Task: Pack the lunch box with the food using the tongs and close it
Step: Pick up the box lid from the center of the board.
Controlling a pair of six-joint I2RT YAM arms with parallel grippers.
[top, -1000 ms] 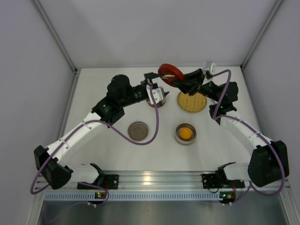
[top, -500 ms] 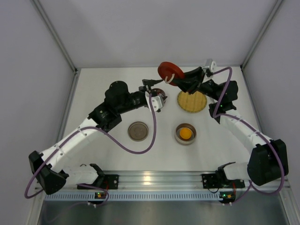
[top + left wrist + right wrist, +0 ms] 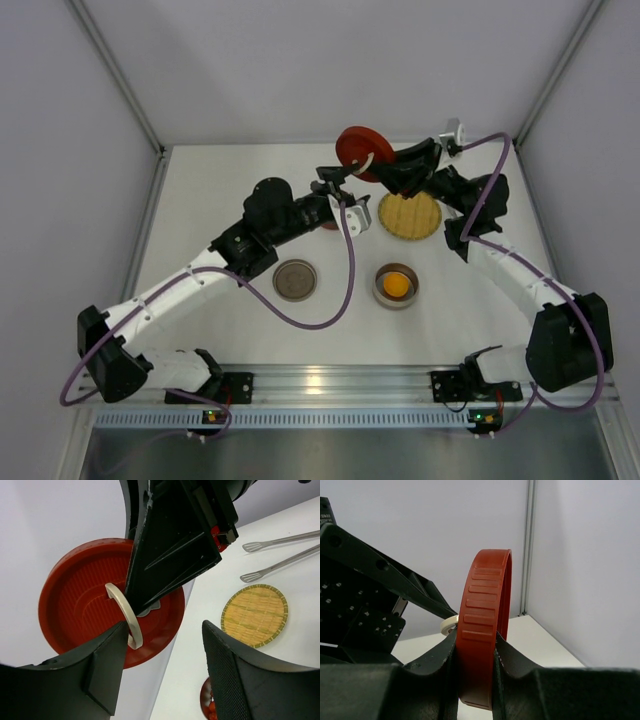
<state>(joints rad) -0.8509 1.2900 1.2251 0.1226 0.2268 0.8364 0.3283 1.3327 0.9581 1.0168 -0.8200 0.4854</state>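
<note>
Gripping the lid [image 3: 485, 595] upright by its rim above the bench's far edge, right gripper [image 3: 476, 642] presents its loop [image 3: 125, 614]; left gripper [image 3: 164, 627], jaws apart, faces it, likely for handover.

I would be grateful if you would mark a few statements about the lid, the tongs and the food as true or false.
1. The right gripper is clamped on the rim of the red lid. True.
2. The left gripper holds the tongs. False: its jaws are open and empty, and the tongs lie on the table near the round woven mat.
3. The orange-yellow piece sits in a metal bowl. True.
4. The red lid lies flat on the table. False: it is held up on edge, off the table.
</note>
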